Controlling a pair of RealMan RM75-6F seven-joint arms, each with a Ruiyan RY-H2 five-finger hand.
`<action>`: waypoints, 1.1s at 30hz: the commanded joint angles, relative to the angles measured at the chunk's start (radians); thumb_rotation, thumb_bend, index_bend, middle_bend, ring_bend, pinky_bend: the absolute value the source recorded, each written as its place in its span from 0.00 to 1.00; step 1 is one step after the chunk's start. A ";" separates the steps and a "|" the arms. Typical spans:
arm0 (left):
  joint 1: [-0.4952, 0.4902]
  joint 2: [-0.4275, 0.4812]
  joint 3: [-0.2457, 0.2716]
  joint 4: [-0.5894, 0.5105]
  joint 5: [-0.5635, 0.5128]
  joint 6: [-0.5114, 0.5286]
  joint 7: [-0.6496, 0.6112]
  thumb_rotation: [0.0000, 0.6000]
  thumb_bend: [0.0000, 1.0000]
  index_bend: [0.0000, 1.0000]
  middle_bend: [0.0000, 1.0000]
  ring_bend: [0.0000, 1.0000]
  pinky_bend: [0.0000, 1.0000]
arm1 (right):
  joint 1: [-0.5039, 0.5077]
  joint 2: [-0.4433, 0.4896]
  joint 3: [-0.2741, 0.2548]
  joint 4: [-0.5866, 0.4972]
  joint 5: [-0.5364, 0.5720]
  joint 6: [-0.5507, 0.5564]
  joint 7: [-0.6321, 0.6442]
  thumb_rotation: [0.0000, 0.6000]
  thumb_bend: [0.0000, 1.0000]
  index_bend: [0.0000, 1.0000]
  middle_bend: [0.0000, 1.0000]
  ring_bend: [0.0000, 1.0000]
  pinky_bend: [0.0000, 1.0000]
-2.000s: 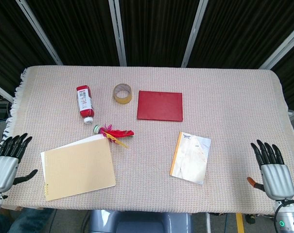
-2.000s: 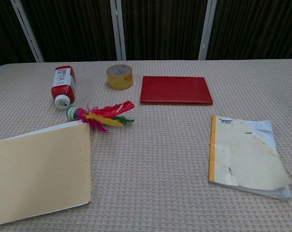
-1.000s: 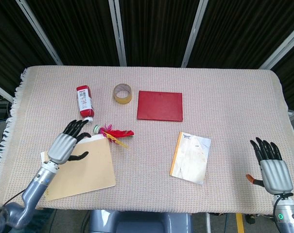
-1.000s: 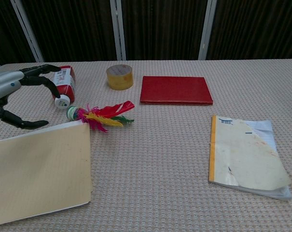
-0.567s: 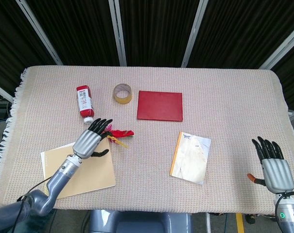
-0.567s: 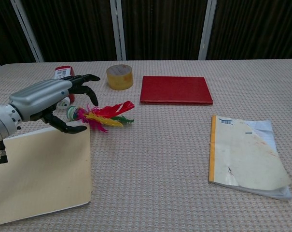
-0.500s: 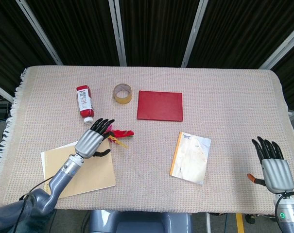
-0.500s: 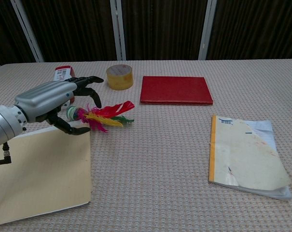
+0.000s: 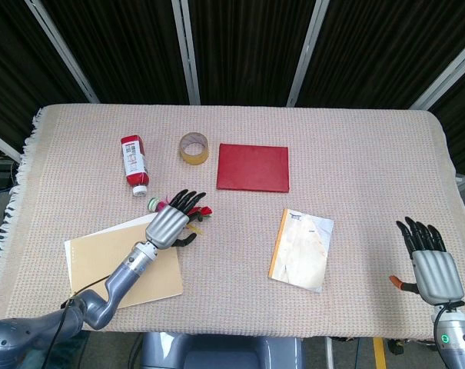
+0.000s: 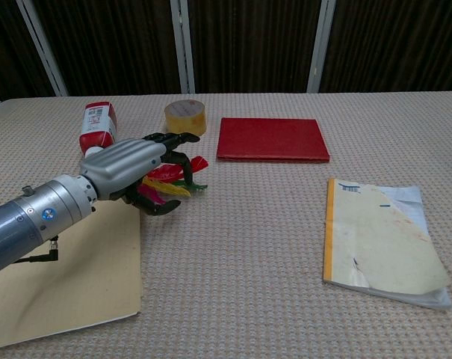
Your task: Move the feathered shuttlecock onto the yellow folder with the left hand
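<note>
Left hand (image 10: 132, 166) now over shuttlecock (image 10: 182, 170), fingers closing around it; right hand (image 9: 434, 270) unmoved, open.

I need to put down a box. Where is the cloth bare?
Bare: right of the red book and notebook, and along the far edge. Crowded: near left, where bottle, tape, shuttlecock, left robot hand and yellow folder cluster.

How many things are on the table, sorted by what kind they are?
Feathered shuttlecock: 1
Yellow folder: 1
Red book: 1
Notebook: 1
Red bottle: 1
Tape roll: 1
Total: 6
</note>
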 commanded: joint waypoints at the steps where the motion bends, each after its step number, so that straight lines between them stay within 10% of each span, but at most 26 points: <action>1: -0.009 -0.061 -0.005 0.079 0.003 0.054 0.001 0.98 0.39 0.46 0.00 0.00 0.00 | -0.001 -0.001 0.001 -0.003 0.001 0.004 -0.003 1.00 0.02 0.00 0.00 0.00 0.00; 16: 0.055 -0.028 0.024 0.152 0.020 0.270 -0.092 1.00 0.49 0.77 0.00 0.00 0.00 | 0.007 -0.016 -0.004 -0.008 0.006 -0.004 -0.038 1.00 0.03 0.00 0.00 0.00 0.00; 33: 0.274 0.187 0.050 0.019 -0.019 0.512 -0.202 1.00 0.47 0.56 0.00 0.00 0.00 | -0.019 -0.050 0.000 0.010 -0.031 0.081 -0.080 1.00 0.05 0.00 0.00 0.00 0.00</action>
